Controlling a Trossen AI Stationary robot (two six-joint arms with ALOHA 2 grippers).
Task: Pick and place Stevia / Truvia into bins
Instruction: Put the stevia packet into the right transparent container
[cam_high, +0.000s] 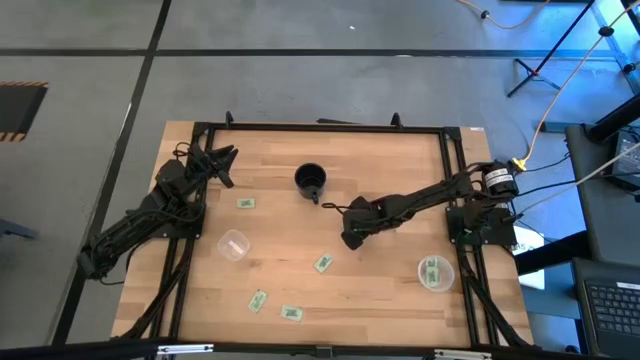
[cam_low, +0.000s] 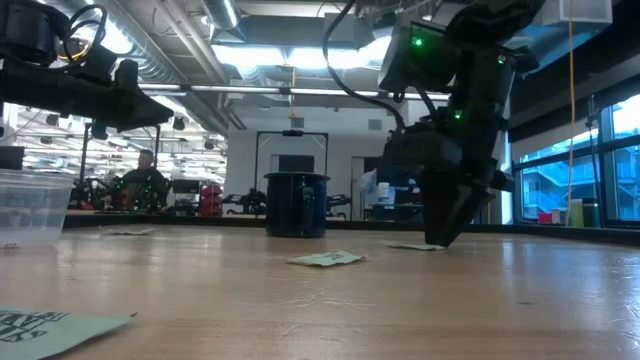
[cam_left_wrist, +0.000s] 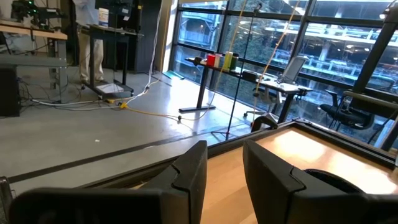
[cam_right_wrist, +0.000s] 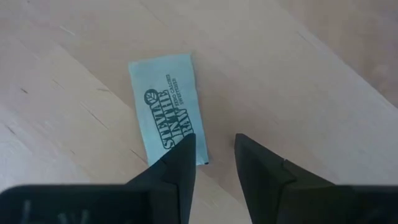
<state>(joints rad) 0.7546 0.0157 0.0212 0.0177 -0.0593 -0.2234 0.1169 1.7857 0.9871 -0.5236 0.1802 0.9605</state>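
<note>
Fig. Two-arm rig at a wood table (cam_high: 390, 300), sachet sorting.

Right gripper (cam_high: 351, 240): reached to table centre, pointing down, tips at or just above the wood (low view; contact cannot be told). Fingers (cam_right_wrist: 180, 163) set to a narrow gap, nothing between them. A pale green sachet (cam_right_wrist: 168, 107), printed "Stevia in the Raw", lies flat just ahead of the tips; one fingertip overlaps its near corner in the wrist view, the other is over bare wood beside it. Whether the pad touches the paper cannot be told.

Other sachets rel. to right gripper: one (cam_high: 322, 263) just beside it toward the front edge; two more (cam_high: 258, 300), (cam_high: 291, 313) farther off near the front edge; one (cam_high: 245, 203) well apart, toward the left arm.

Cups: right cup (cam_high: 435, 272) well apart from the gripper, near the right arm's base, w/ green sachets inside. Left cup (cam_high: 233, 245) well apart on the opposite side; empty.

Mug (cam_high: 311, 180): black, near the gripper, toward the table's back.

Left gripper (cam_high: 226, 156): waits raised at the back-left corner, away from all sachets; fingers (cam_left_wrist: 189, 174) a small gap apart, holding nothing.

Room behind, low view: a person (cam_low: 145, 175) at a distant bench.
</note>
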